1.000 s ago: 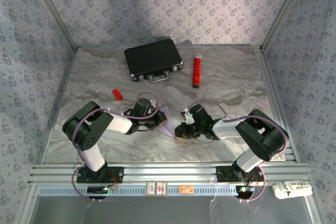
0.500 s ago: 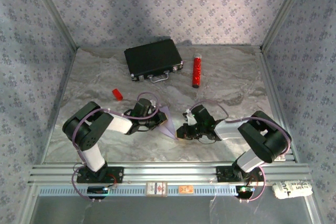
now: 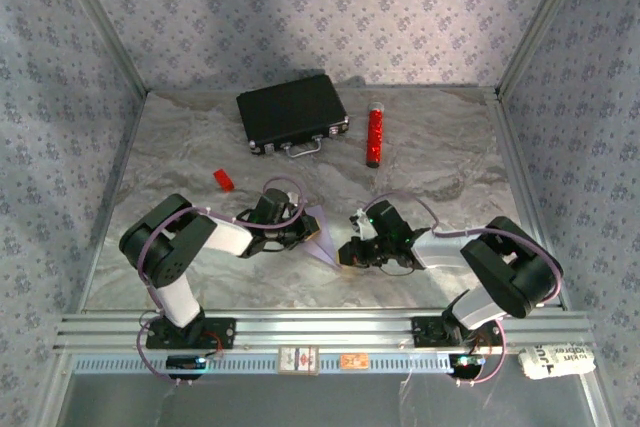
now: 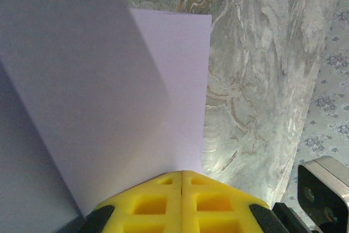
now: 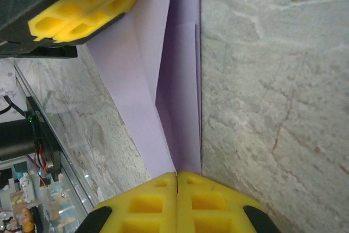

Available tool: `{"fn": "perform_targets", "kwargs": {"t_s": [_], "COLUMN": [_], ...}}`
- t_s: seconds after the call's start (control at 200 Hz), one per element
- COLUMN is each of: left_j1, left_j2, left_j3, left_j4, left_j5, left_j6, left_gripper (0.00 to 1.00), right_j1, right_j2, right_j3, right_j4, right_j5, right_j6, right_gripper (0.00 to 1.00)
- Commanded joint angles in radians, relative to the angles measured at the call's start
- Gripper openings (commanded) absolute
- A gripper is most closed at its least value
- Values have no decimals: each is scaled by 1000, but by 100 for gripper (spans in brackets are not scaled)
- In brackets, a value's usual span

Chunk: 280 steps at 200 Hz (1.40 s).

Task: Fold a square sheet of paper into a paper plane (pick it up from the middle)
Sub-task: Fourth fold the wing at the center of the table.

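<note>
Two pincers bear on one sheet, so the step in hand reads as pressing a crease. The grey marbled table top (image 3: 450,167) is the firm bed for it; the black rectangular hard case with a metal handle (image 3: 293,112), in the upper middle of the overhead view, stands well apart. The thin pale lilac sheet of paper (image 3: 322,236) sits in the lower middle of that view, between the two wrists; it is already folded, with a diagonal crease and one flap raised, it seems. The left gripper (image 4: 181,181) has its yellow jaws closed tight, tips on the sheet's middle part; the right gripper (image 5: 177,186) is likewise closed, tips at the narrow end of the fold; both seem to press on the paper, not pinch it, though I cannot be sure. To do it well, I judge: plant one tip as an anchor; draw the other slowly along the fold line; press lightly, lest the thin paper skid or tear. The red cylinder with a clear cap (image 3: 375,137) and the small red block (image 3: 223,179) lie far off in the upper half. A white printed label (image 3: 556,359) at the lower right and two small tags (image 3: 298,359) at the lower middle carry print too small to read; no brand is legible.
</note>
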Motion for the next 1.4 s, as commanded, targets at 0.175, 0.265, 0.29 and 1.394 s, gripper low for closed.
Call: {"fn": "perform_targets", "kwargs": {"t_s": [0.175,0.265,0.29,1.394], "left_j1": [8,7,7,7], "left_j2": [38,37,37,37], "left_j3": [-26,-28,-27,-43], "left_j4": [-29,-30,-29,-8], "left_j5": [-44,-43,-43,-42], "left_j6": [1,0,-1,-10], "left_gripper": [5,5,5,5], "right_j1": [0,-1,0,11], "right_j2": [-10,-13,-14,-63], "right_j3": [-33,-31,-32,-17], "right_j4": [-103,-117,-119,-329], "right_j5": [-36,-38,-37,18], "right_j6": [-27,-32,-34,-91], "right_gripper": [8,8,6,6]}}
